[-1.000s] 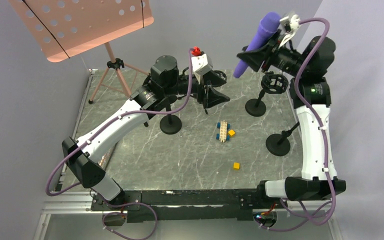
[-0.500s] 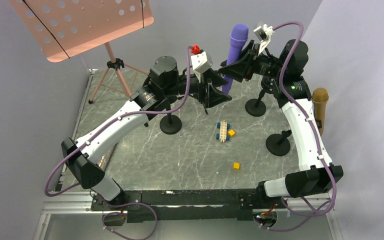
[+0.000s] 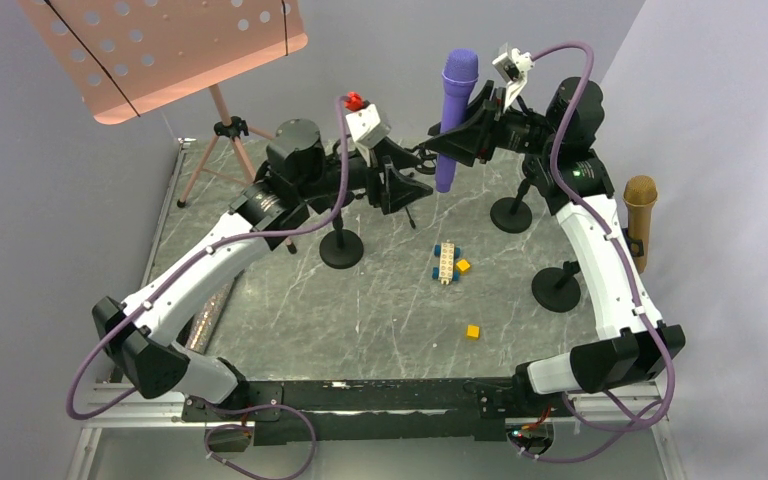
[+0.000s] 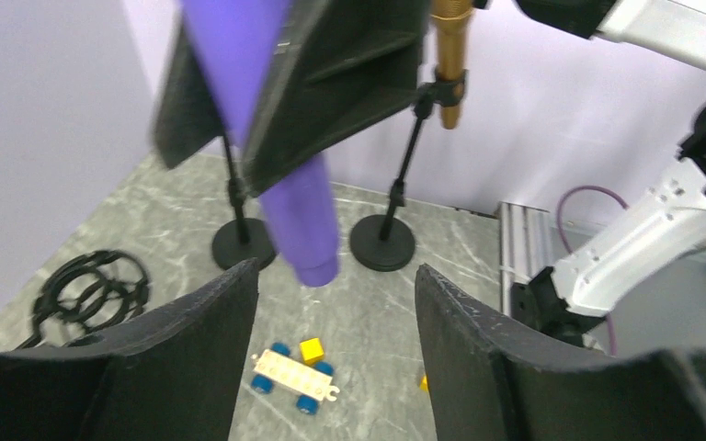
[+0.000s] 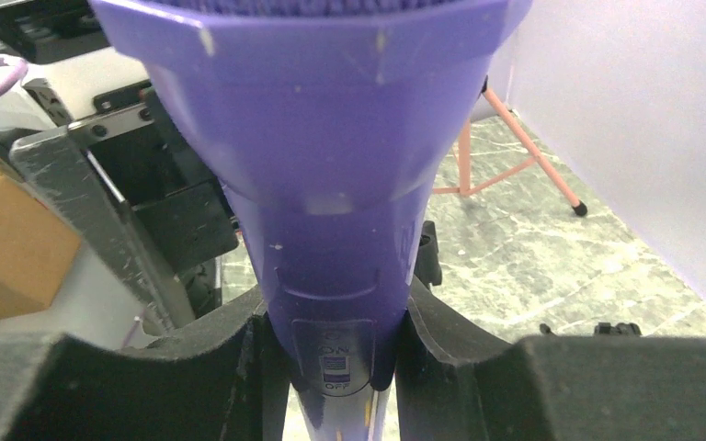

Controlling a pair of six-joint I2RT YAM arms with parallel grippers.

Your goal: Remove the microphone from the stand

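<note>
The purple microphone [image 3: 457, 92] hangs upright in the air above the back of the table, clear of any stand. My right gripper [image 3: 463, 138] is shut on its body right at the ON/OFF switch [image 5: 335, 354]. The right wrist view shows both pads pressed against the purple microphone [image 5: 331, 184]. My left gripper [image 3: 407, 192] is open just left of it and touches nothing. In the left wrist view the microphone's [image 4: 301, 207] lower end hangs ahead of the open left gripper [image 4: 335, 276]. The black stand [image 3: 511, 213] stands behind, its clip hidden by my right arm.
A gold microphone [image 3: 640, 215] sits in a second stand [image 3: 557, 290] at the right. A third stand's base [image 3: 341, 248] lies left of centre. A toy car [image 3: 447, 262] and yellow cubes [image 3: 472, 331] lie mid-table. A pink music stand [image 3: 222, 128] fills the back left. A black ring mount [image 4: 87, 289] lies on the marble.
My right arm swung the purple microphone leftward and turned it from tilted to upright. The left arm shifted left and its jaws narrowed a little. The gold microphone came into sight.
</note>
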